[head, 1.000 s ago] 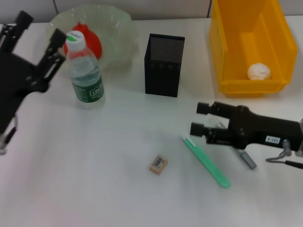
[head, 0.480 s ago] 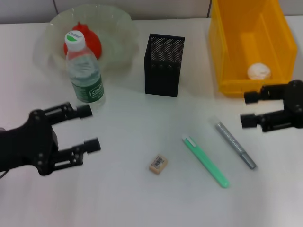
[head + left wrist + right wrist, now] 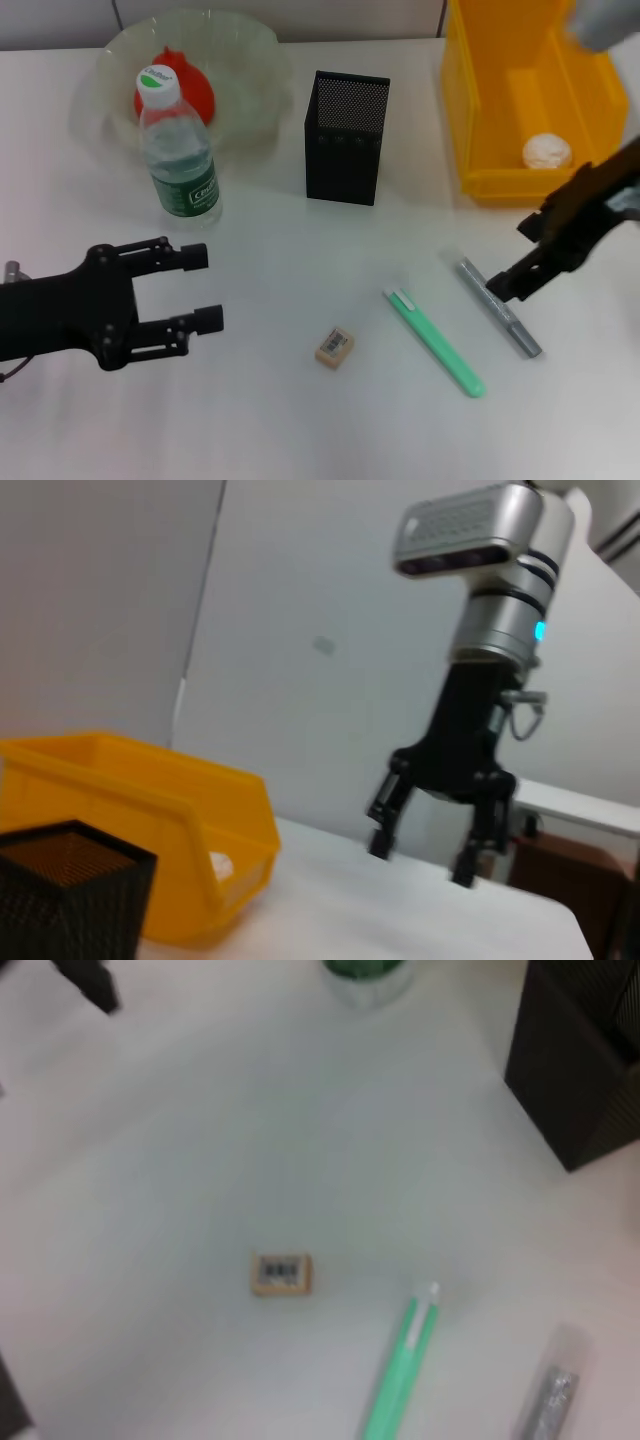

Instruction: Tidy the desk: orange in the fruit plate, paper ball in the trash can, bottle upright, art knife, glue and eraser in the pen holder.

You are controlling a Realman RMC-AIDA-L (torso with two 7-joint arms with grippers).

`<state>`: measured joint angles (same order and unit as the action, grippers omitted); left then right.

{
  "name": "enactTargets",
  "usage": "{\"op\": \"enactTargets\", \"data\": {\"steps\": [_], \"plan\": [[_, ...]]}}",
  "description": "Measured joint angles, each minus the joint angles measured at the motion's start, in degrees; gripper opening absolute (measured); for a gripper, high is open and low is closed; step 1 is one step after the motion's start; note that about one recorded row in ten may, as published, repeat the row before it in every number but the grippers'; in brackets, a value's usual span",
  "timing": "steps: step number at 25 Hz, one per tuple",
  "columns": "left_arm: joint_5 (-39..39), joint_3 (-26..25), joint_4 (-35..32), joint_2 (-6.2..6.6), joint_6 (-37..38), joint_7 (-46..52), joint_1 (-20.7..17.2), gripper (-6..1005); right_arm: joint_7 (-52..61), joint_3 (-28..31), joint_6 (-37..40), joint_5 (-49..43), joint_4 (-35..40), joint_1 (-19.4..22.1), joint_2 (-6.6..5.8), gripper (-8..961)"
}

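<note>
Black against the white bench (image 3: 300, 420), my left pincer (image 3: 198, 288) hangs low and level, arm reaching in from the left edge, its two fingers spread and holding nothing. The eraser (image 3: 334, 346) lies off its tips toward the middle, well apart; the bottle (image 3: 177, 150) stands upright just beyond it, with the orange (image 3: 190, 88) in the fruit plate (image 3: 255, 60) behind. My right pincer (image 3: 520, 257) comes down at a slant from the right edge, fingers apart and empty, tips hovering high over the grey glue pen (image 3: 498, 307). The green art knife (image 3: 435, 341) lies near its inner side, the pen holder (image 3: 346, 138) farther off, and the paper ball (image 3: 547, 152) sits in the trash can (image 3: 480, 90) just behind it. Since half a second ago the left pincer has slid slightly toward the eraser, and the right one has tilted steeply toward the glue pen.
</note>
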<state>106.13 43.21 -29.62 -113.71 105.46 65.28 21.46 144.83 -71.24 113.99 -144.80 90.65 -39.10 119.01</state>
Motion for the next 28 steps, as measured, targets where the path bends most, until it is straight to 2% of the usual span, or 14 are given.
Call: {"op": "enactTargets", "data": {"steps": [6, 12, 13, 18, 28], "plan": [[5.34, -0.17, -1.01, -0.37, -0.41, 1.45, 1.42, 726, 7.16, -14.24, -8.04, -5.25, -5.23, -4.00, 0.44, 852], [7.28, 0.12, -1.76, -0.53, -0.49, 1.63, 1.86, 726, 10.00, -22.67, -17.07, -4.94, -13.70, -6.32, 0.64, 848], [7.98, 0.14, -1.95, -0.54, -0.50, 1.69, 1.95, 726, 10.29, -23.66, -18.33, -4.92, -15.09, -6.70, 0.66, 847], [9.55, 0.07, -2.24, -0.55, -0.56, 2.10, 2.33, 726, 10.70, -26.48, -23.17, -2.40, -20.04, -7.70, 0.84, 702], [10.11, 0.13, -2.29, -0.81, -1.79, 2.17, 2.44, 727, 10.70, -28.97, -29.88, 1.70, -28.77, -10.60, 0.87, 566]]}}
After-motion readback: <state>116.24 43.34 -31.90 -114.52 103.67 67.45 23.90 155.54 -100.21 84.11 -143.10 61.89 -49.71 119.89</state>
